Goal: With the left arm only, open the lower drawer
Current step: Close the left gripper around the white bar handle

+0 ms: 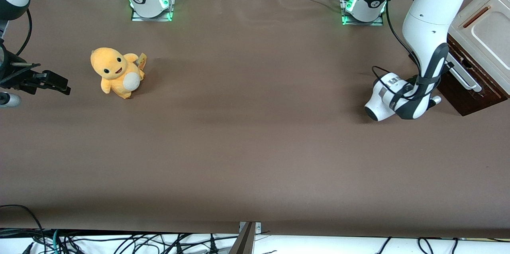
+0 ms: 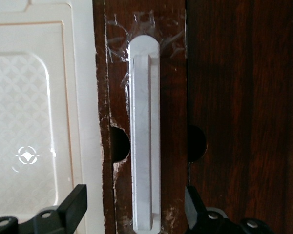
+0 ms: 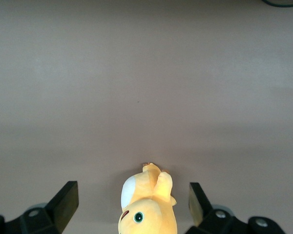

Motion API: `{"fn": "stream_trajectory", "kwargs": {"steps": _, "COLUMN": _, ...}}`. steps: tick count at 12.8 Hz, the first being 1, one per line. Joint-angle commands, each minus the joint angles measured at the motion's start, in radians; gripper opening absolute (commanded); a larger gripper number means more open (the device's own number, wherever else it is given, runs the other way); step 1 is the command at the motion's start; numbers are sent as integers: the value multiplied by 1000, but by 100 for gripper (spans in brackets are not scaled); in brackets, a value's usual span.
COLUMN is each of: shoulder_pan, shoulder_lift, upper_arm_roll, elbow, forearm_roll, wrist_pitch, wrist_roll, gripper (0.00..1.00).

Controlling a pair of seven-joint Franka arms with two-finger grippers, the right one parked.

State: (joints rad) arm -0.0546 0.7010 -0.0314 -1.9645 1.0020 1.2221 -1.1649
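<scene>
The lower drawer (image 2: 234, 122) is a dark-brown wooden front with a long white bar handle (image 2: 145, 131) taped at one end. My left gripper (image 2: 135, 197) is open and straddles one end of that handle. One black finger (image 2: 74, 204) lies over the cream-white front and the other (image 2: 193, 205) over the dark wood, neither touching the bar. In the front view the left arm (image 1: 424, 42) reaches down in front of the small cabinet, and its wrist hides the gripper beside the drawer (image 1: 468, 96) and handle (image 1: 463, 73). None of the drawer's pale inside shows.
The cream-white upper drawer front (image 2: 34, 122) adjoins the dark one, and it appears above the dark drawer in the front view (image 1: 484, 30). An orange plush toy (image 1: 116, 71) sits toward the parked arm's end of the table. Two arm bases (image 1: 360, 4) stand at the table's back edge.
</scene>
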Motion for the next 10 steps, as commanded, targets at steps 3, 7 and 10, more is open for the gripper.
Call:
{"fn": "stream_trajectory", "kwargs": {"steps": 3, "shoulder_pan": 41, "shoulder_lift": -29, "upper_arm_roll": -8, "elbow": -40, "forearm_roll": 61, "wrist_pitch": 31, "wrist_roll": -15, "gripper": 74}}
{"fn": "stream_trajectory", "kwargs": {"steps": 7, "shoulder_pan": 71, "shoulder_lift": -28, "upper_arm_roll": -8, "elbow": -63, "forearm_roll": 113, "wrist_pitch": 73, "wrist_roll": -44, "gripper": 57}}
{"fn": "stream_trajectory", "kwargs": {"steps": 10, "shoulder_pan": 71, "shoulder_lift": -29, "upper_arm_roll": -8, "elbow": -66, "forearm_roll": 115, "wrist_pitch": 73, "wrist_roll": -47, "gripper": 36}}
